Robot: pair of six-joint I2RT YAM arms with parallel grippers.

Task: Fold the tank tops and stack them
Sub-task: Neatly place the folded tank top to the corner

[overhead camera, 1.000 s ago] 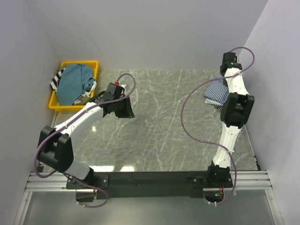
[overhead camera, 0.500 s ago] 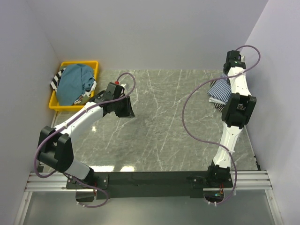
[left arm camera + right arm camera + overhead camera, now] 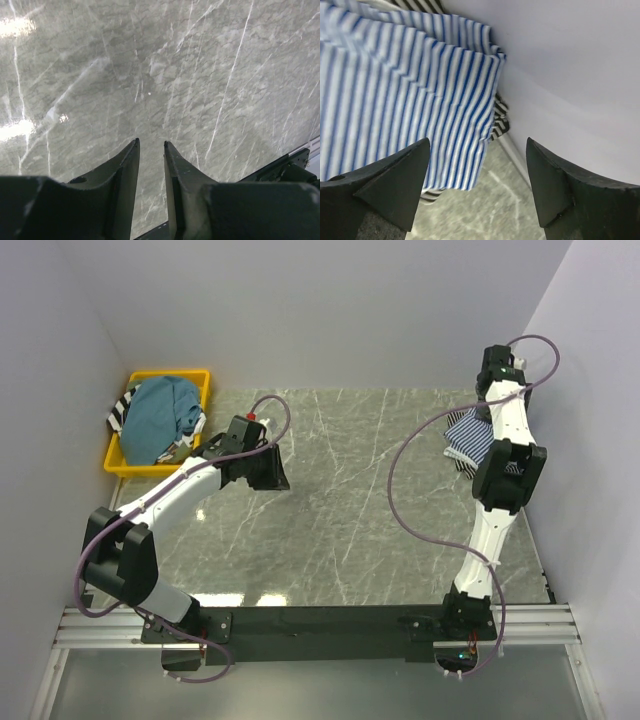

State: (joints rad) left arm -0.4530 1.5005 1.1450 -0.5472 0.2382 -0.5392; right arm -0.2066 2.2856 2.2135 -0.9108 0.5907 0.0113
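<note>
A folded blue-and-white striped tank top lies on a black one with thin white stripes, stacked at the table's far right against the wall. My right gripper hangs well above the stack's corner, jaws wide open and empty; in the top view it is at the far right corner. A teal tank top and a black-and-white striped piece lie heaped in the yellow bin. My left gripper hovers over bare table left of centre, jaws narrowly apart with nothing between them.
The yellow bin stands at the far left corner. White walls enclose the marble table on the left, back and right; the right wall is close beside my right fingers. A purple cable loops over the table.
My right gripper has opened and let go of the blue-and-white striped top, after shifting it over the black one toward the right wall. The left arm has stayed put.
</note>
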